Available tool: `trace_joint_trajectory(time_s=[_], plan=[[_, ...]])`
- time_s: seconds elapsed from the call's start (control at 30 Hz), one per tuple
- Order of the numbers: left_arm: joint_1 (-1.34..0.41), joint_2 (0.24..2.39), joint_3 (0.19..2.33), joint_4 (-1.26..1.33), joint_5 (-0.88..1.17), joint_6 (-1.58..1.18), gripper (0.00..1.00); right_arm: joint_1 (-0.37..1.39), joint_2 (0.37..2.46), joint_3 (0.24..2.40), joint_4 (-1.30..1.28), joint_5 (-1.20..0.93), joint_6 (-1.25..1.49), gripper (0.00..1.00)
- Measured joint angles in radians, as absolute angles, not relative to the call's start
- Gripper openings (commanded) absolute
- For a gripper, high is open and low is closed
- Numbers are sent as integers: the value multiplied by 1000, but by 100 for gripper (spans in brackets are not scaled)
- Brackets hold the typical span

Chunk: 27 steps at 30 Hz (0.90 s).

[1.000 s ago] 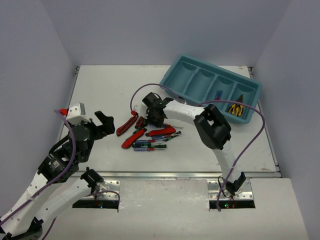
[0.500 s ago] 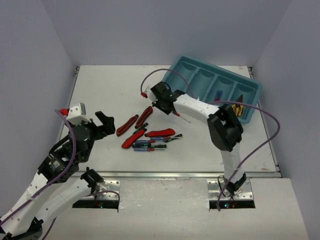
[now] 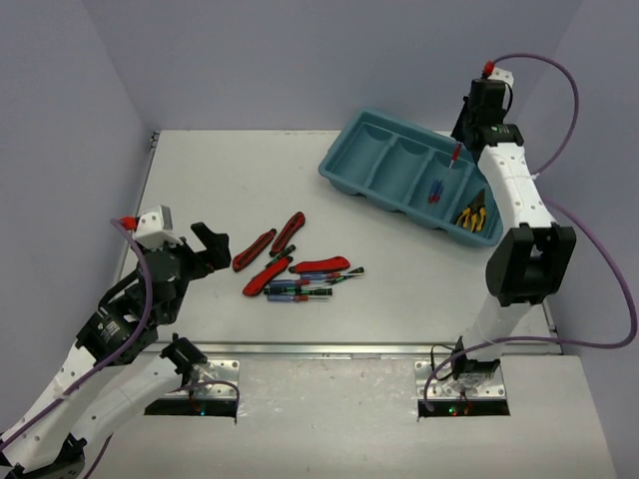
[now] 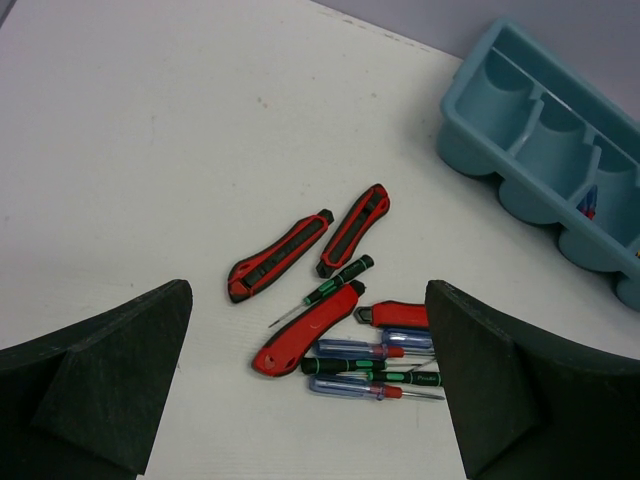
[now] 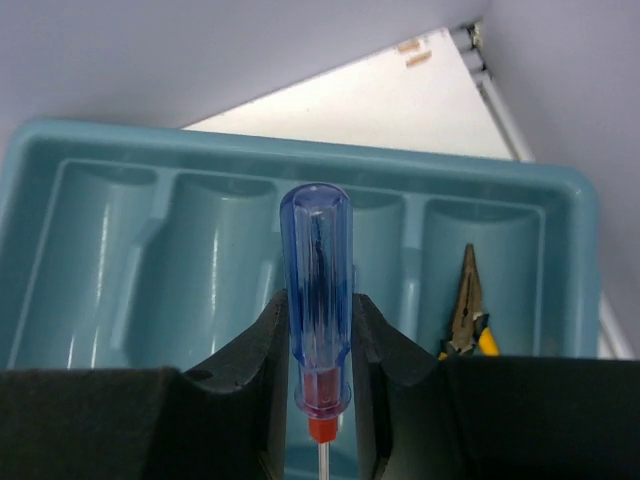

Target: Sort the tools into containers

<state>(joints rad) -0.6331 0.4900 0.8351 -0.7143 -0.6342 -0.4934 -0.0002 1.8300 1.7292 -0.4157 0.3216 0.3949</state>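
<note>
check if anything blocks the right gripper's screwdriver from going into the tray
Nothing visible does. The right gripper holds the screwdriver above the open tray; the tools lying inside leave room.

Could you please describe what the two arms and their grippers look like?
The left arm and right arm have white links with black joint housings. A purple cable ending in a red plug runs along each. The left gripper and right gripper have matte black, wedge-shaped fingers.
</note>
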Motion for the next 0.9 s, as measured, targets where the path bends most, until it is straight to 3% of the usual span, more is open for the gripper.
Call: trace_joint_trajectory(time_s=[0.1, 0.13, 0.17, 0.2, 0.23, 0.27, 0.33, 0.57, 0.7, 0.9], plan=[[-633, 469, 834, -714, -635, -494, 100, -42, 1951, 1745, -427, 308, 473, 6], [-633, 460, 834, -714, -635, -494, 100, -46, 1984, 1745, -441, 307, 489, 18], [-633, 453, 834, -714, -636, -494, 100, -48, 2012, 1745, -453, 306, 501, 37], [-633, 448, 834, -713, -636, -494, 100, -48, 2036, 1747, -467, 305, 511, 63], [-633, 445, 834, -713, -636, -493, 100, -47, 2056, 1751, -485, 305, 518, 79], [-633, 445, 834, -712, -635, -493, 100, -45, 2069, 1761, -504, 306, 523, 91], [-633, 446, 834, -711, -635, -493, 100, -43, 2084, 1787, -538, 308, 529, 99], [-633, 463, 833, -707, -633, -492, 100, -17, 1987, 1837, -569, 260, 499, 99], [-633, 472, 833, -707, -634, -490, 100, 76, 1837, 1808, -576, 122, 419, 96], [-633, 464, 833, -708, -649, -496, 100, 512, 1625, 1544, -502, -1, 160, 62]])
